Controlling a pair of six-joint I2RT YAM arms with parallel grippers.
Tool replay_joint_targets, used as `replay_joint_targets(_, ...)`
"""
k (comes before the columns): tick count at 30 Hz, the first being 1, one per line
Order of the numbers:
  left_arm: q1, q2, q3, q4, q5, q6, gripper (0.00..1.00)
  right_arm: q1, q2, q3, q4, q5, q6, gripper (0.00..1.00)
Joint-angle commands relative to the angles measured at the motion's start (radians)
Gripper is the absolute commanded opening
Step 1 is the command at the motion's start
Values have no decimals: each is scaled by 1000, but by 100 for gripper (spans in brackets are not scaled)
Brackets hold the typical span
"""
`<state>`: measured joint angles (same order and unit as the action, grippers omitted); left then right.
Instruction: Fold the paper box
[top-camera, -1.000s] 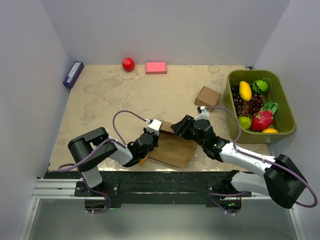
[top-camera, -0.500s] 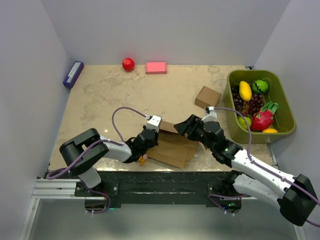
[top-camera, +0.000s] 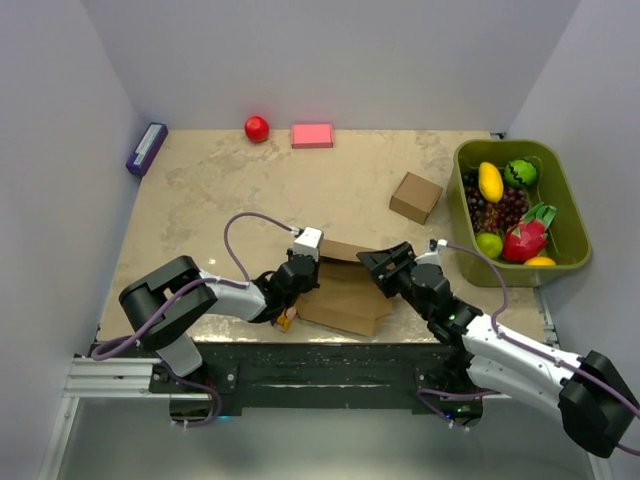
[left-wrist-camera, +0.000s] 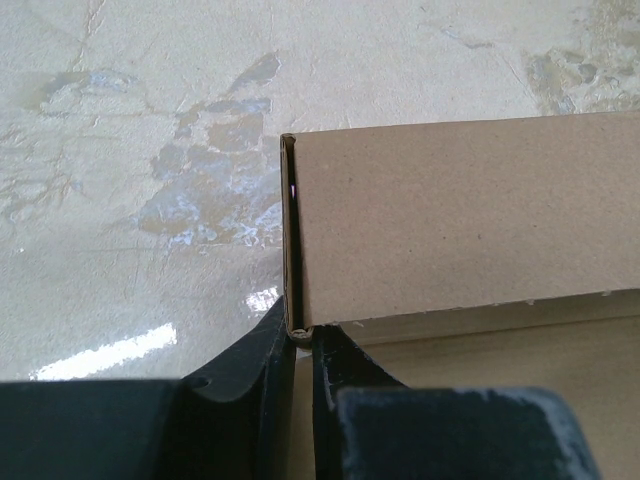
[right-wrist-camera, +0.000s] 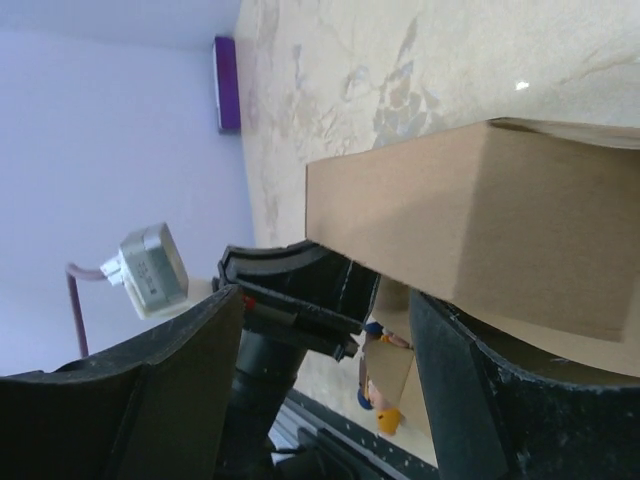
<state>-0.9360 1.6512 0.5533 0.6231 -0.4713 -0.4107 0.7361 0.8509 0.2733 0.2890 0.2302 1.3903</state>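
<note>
Right claw (top-camera: 372, 263) has drawn back toward near edge, its arm now lower; left claw (top-camera: 302, 277) unmoved. Step in hand: raising and tucking side walls. Left claw pinches doubled left end wall of paper box (top-camera: 345, 300). Right claw spread wide, straddling box's right corner, apparently gripping nothing. Box lies at near edge of table (top-camera: 200, 200), between both claws: plain brown, low, oblong, half formed. Next move likely calls for right claw to close on free wall and press inward.

Paper box (top-camera: 345, 300) at table (top-camera: 220, 200) front edge; left tool (top-camera: 298, 278) left, right tool (top-camera: 375, 265) right
</note>
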Motion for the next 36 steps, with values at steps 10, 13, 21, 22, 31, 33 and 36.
replay_joint_targets(10, 5, 27, -21, 24, 0, -62, 0, 6, 109, 41, 88, 239, 93, 50)
replay_joint_targets(13, 2, 33, -21, 33, -7, -66, 0, 5, 142, 49, 101, 245, 102, 48)
replay_joint_targets(21, -6, 87, 39, 0, -108, -73, 0, 6, 191, 49, 110, 287, 141, 20)
replay_joint_targets(22, -6, 93, 46, -12, -146, -73, 0, 9, 192, 49, 105, 291, 148, 15)
replay_joint_targets(31, -6, 137, 108, -71, -323, -83, 0, 17, 206, 47, 56, 317, 214, 0)
replay_joint_targets(33, -3, 143, 109, -80, -339, -88, 0, 19, 204, 44, 50, 319, 219, 0)
replay_joint_targets(36, 0, 153, 115, -114, -374, -100, 0, 20, 200, 41, 42, 320, 227, 0)
